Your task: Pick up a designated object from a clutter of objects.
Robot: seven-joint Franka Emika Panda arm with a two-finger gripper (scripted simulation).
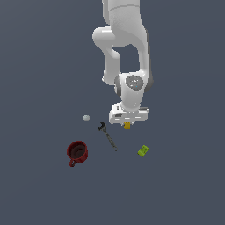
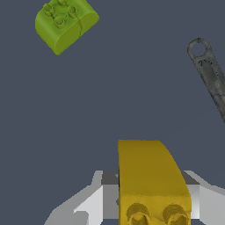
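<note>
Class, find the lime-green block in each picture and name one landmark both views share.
Exterior view: the lime-green block lies on the floor, toward the exterior view's right of the grey wrench and below the gripper.
Wrist view: the same block shows, studs up, apart from the yellow brick.
Shared landmark: the grey wrench.

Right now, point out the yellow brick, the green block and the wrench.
Yellow brick (image 2: 149, 176): wrist view, on its smooth sloped face.
Green block (image 2: 66, 24): wrist view, on its studded top.
Wrench (image 1: 109, 138): exterior view, on the middle of its handle.
</note>
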